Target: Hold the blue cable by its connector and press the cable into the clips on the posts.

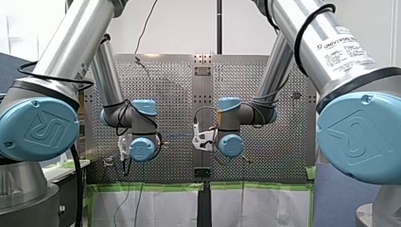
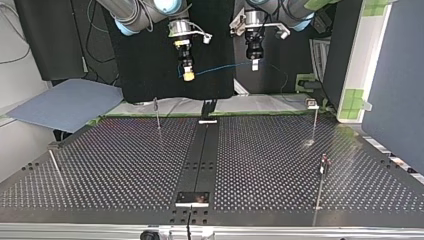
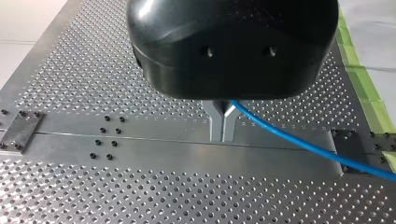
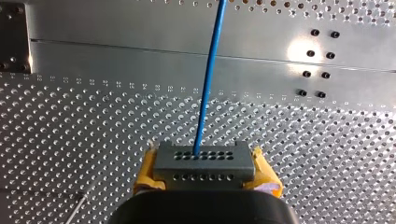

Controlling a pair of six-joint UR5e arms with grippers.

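In the top view both arms hang in from the far side, wrists upright and fingers pointing down, high over the table's (image 2: 125, 165) far edge. At the left, my right gripper (image 2: 188, 75) has its yellow pads clamped on the grey connector (image 4: 204, 161), as its wrist view shows. From there the cable (image 2: 220, 69) runs nearly level across to my left gripper (image 2: 254, 64), whose metal fingers (image 3: 218, 122) are pinched together on it. Past that gripper the cable droops away. Thin posts (image 2: 315, 122) stand well apart on the table: one near its left edge, one left of the dark middle strip (image 2: 200, 160), two at the right, all well below the cable
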